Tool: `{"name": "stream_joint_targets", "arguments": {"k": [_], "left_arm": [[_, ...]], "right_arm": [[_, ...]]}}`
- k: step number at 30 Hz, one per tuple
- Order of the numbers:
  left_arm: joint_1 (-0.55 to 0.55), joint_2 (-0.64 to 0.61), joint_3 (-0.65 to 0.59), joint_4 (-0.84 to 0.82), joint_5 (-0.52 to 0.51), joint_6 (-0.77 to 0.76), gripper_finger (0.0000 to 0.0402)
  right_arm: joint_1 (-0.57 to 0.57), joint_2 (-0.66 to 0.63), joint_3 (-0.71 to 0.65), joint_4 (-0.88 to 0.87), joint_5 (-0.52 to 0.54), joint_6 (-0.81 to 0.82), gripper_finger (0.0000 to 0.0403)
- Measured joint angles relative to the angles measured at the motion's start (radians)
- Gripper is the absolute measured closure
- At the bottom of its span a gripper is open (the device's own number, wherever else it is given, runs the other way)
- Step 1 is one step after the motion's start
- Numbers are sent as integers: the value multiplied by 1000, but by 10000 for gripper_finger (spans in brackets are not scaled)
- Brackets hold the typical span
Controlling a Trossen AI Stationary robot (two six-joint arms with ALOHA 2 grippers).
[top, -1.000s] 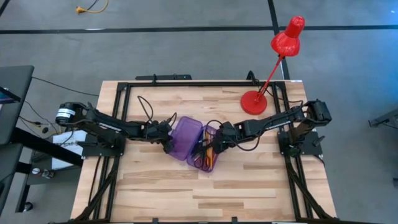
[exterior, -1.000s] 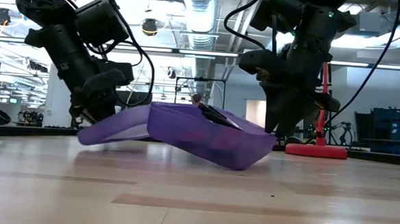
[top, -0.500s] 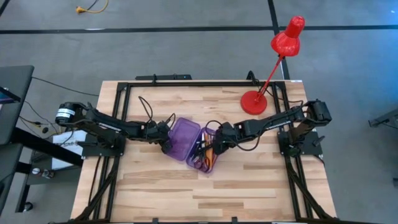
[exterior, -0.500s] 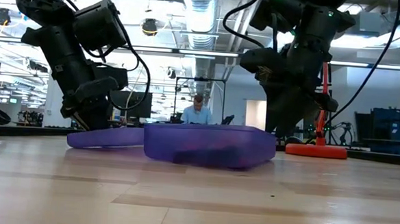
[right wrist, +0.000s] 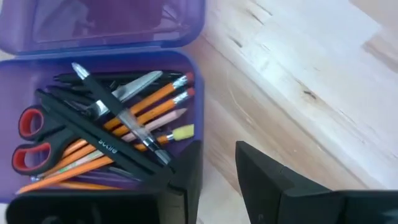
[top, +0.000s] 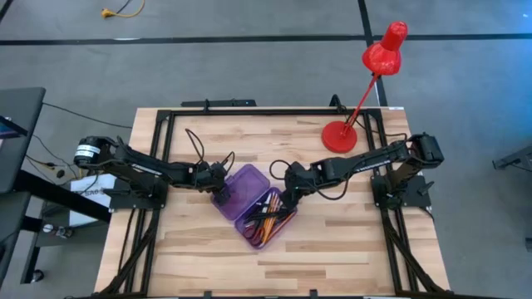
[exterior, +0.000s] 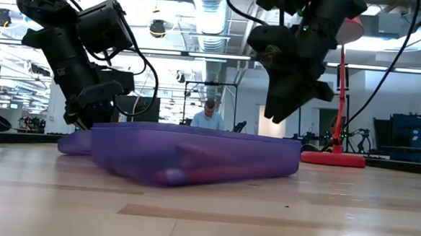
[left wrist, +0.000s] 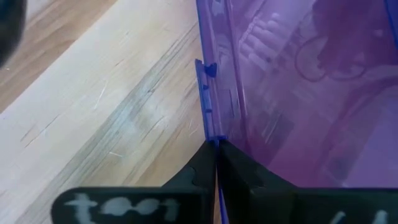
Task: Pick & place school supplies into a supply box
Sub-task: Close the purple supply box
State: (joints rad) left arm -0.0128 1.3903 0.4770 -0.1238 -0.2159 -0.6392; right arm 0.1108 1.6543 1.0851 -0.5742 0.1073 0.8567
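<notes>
1. Nearest the table's front edge, the box (top: 249, 235) is now seen lying flat on the wood. A second ago it was held tilted with one end raised. It has also been turned, so that its tray points toward the front.
2. Inside the tray the supplies are seen piled together: pencils (right wrist: 146, 106), pens (right wrist: 118, 115) and scissors (right wrist: 28, 140). No supplies are seen on the bare table, so the placing is judged done.
3. Just behind the tray, the lid (top: 239, 184) is laid open and flat, where before it hung at an angle. The box is therefore left open, and closing may be what remains.
4. At the lid's far edge the left gripper (left wrist: 216, 152) is found where it was, its fingers pinched together on the thin rim of the lid.
5. At the tray's far corner the right gripper (top: 289, 198) has been lifted clear of the box. In the low view it is seen hanging above the rim, not touching. Its fingers are parted, bare wood shows between them, and nothing is held.
6. Farther back on the right, the lamp (top: 366, 83) is unmoved.
7. The set-down is judged complete, and the box can be released safely.
</notes>
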Motion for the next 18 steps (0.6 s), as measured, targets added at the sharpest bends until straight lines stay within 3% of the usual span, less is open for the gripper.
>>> {"name": "stream_joint_targets", "arguments": {"k": [5, 12, 18], "left_arm": [[0, 0, 0, 0, -2, 0, 401], [0, 0, 0, 1, -3, -1, 401], [0, 1, -1, 5, -8, -10, 401]], "right_arm": [[20, 0, 0, 89, -17, -91, 312], [89, 15, 2, 262, -138, -209, 312], [124, 82, -2, 224, -176, -166, 312]]}}
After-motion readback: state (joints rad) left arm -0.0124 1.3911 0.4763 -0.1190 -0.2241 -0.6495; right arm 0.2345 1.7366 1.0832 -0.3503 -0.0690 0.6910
